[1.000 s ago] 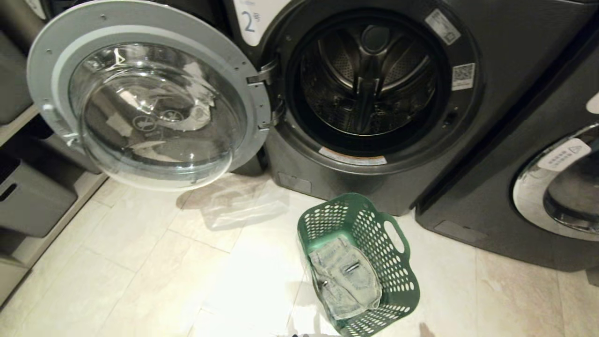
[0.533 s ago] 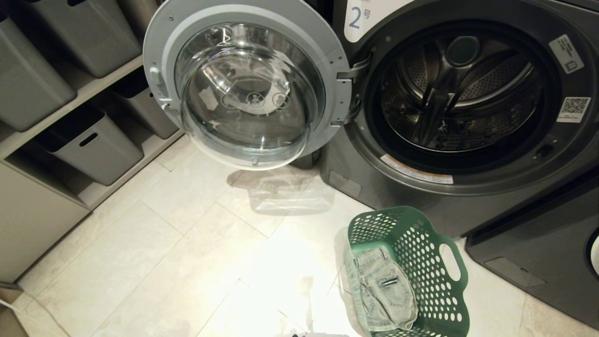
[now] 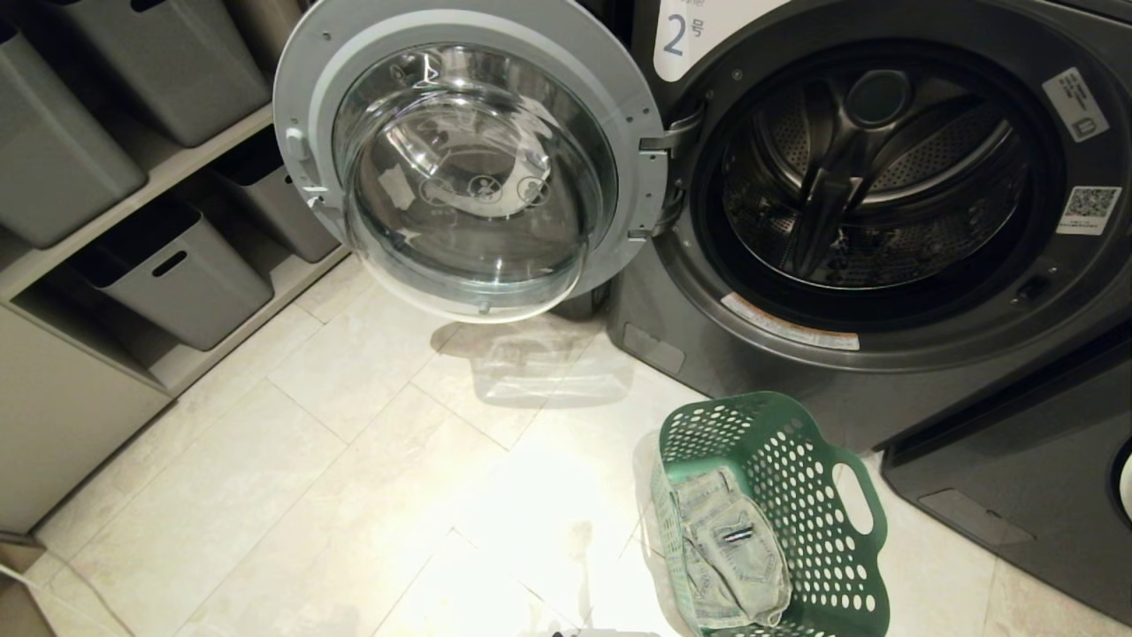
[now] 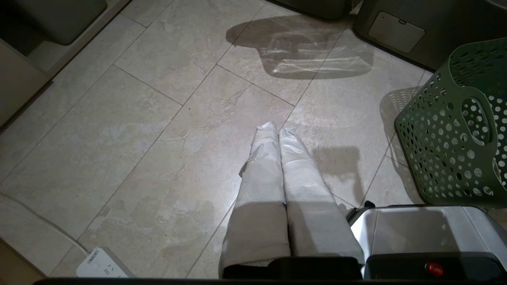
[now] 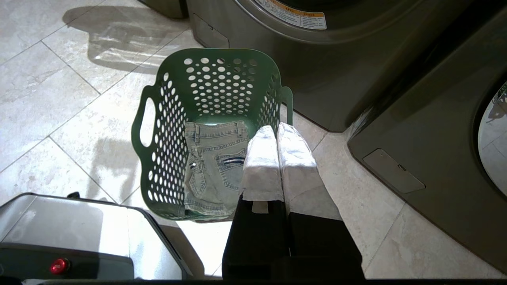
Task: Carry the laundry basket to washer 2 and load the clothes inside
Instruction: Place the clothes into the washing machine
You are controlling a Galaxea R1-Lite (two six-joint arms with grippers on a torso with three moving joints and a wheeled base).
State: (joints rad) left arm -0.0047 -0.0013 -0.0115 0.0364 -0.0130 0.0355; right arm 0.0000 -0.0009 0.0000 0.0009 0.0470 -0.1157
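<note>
The green laundry basket [image 3: 822, 522] stands on the tiled floor just in front of washer 2 [image 3: 884, 354], whose round glass door [image 3: 478, 168] hangs wide open on the left of its bare drum [image 3: 871, 177]. The clothes [image 3: 734, 553], folded pale denim with pockets, lie inside the basket [image 5: 174, 130]. Neither arm shows in the head view. My right gripper [image 5: 276, 128] is shut and empty, above the basket's near right wall beside the denim [image 5: 214, 166]. My left gripper [image 4: 277, 128] is shut and empty over bare tiles, left of the basket [image 4: 455, 130].
Grey storage bins [image 3: 177, 274] sit on shelves along the left wall. Another dark washer [image 3: 1026, 495] stands at the right, close to the basket. My base's silver corner [image 4: 424, 229] lies under the wrists. A white power strip [image 4: 101, 267] rests on the floor at left.
The whole head view swung left between one second ago and half a second ago, bringing the shelves into sight; since then it has held still. Basket and denim stayed put.
</note>
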